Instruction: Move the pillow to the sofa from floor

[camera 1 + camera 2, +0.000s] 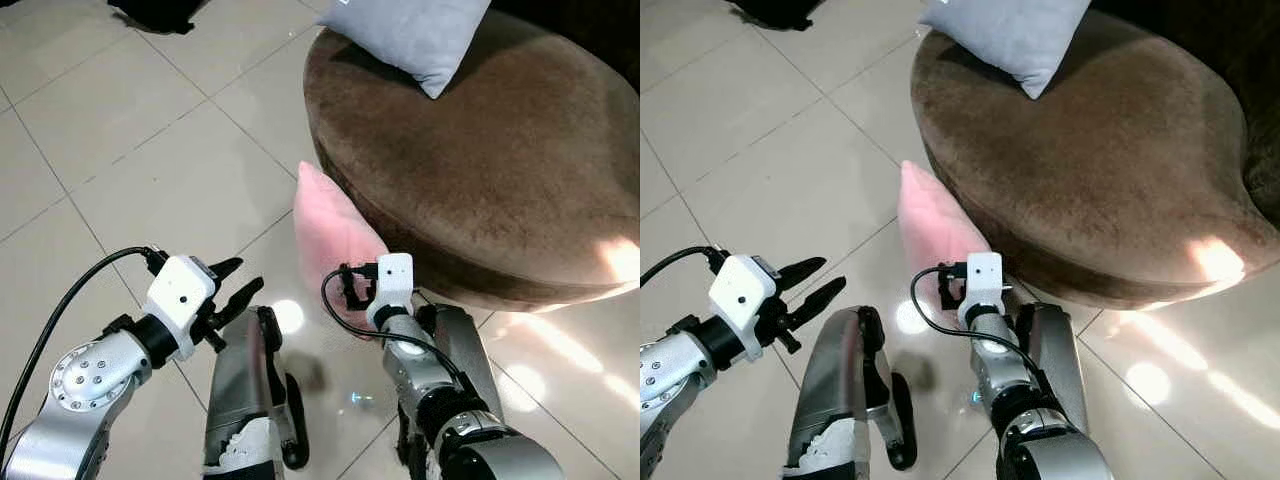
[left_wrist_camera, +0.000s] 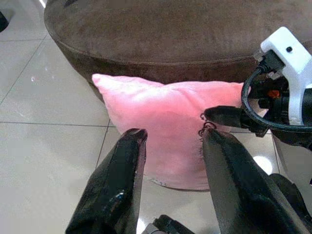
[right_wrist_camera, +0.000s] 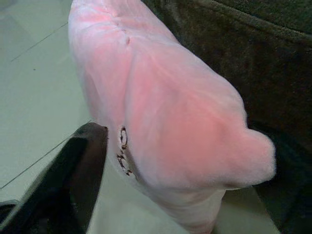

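Currently: Pink Pillow on Floor, Both Grippers Close

Underfoot lies a pale tiled floor [image 1: 130,170]. A round brown sofa [image 1: 480,180] carries a grey pillow [image 1: 410,35] at its far edge. The pink pillow [image 1: 330,235] stands on edge on the tiles, leaning against the sofa base. The right gripper [image 2: 222,117] touches the pillow's near corner; jaw state cannot be determined. The left gripper [image 1: 232,285] hovers nearby, fingers spread, holding nothing.

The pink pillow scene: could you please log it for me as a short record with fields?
pink pillow: standing on edge on the tiled floor, leaning against the brown sofa
grey pillow: lying on the sofa
right gripper: at the pink pillow's near side, grip unclear
left gripper: open, short of the pillow
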You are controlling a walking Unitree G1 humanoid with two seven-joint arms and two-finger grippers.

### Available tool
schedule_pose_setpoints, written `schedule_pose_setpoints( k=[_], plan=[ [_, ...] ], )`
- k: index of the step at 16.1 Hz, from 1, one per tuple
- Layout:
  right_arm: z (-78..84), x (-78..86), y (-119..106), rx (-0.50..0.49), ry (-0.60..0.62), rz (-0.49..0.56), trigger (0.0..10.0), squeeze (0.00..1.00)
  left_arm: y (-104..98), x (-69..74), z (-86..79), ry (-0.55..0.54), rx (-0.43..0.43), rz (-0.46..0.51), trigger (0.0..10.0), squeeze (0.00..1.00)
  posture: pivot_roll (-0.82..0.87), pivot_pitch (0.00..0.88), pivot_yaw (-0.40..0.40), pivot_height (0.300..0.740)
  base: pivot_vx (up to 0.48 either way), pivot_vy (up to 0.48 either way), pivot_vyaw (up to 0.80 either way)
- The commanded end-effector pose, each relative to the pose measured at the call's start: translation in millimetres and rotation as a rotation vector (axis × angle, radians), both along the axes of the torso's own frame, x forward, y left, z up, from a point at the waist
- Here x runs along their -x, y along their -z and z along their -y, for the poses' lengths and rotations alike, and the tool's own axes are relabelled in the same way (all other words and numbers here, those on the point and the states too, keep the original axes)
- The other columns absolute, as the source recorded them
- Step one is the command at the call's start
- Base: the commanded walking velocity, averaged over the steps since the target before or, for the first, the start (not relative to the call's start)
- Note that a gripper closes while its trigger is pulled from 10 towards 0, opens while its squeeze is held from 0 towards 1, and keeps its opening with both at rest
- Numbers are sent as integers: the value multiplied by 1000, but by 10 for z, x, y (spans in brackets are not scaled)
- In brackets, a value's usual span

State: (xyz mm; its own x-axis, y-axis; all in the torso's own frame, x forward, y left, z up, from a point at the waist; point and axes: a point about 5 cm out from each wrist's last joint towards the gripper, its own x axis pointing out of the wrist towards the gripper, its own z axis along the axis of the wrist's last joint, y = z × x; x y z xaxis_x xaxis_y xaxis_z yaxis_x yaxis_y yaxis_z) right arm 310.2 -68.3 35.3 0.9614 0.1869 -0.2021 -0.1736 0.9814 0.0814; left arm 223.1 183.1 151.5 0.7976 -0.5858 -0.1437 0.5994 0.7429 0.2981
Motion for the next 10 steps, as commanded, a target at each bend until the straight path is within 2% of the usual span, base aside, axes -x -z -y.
schedule_pose_setpoints(
  k=[1, 10],
  plan=[
    [-61, 53, 51, -18, -8, -23, 0, 0, 4, 38, -24, 1, -14, -14, 10000, 0, 274, 330, 140, 511, 0, 0, 0],
    [-61, 59, 50, -56, 2, -19, 0, 0, 5, 59, -16, 3, -14, -21, 10000, 0, 276, 332, 141, 511, 0, 0, 0]
  ],
)
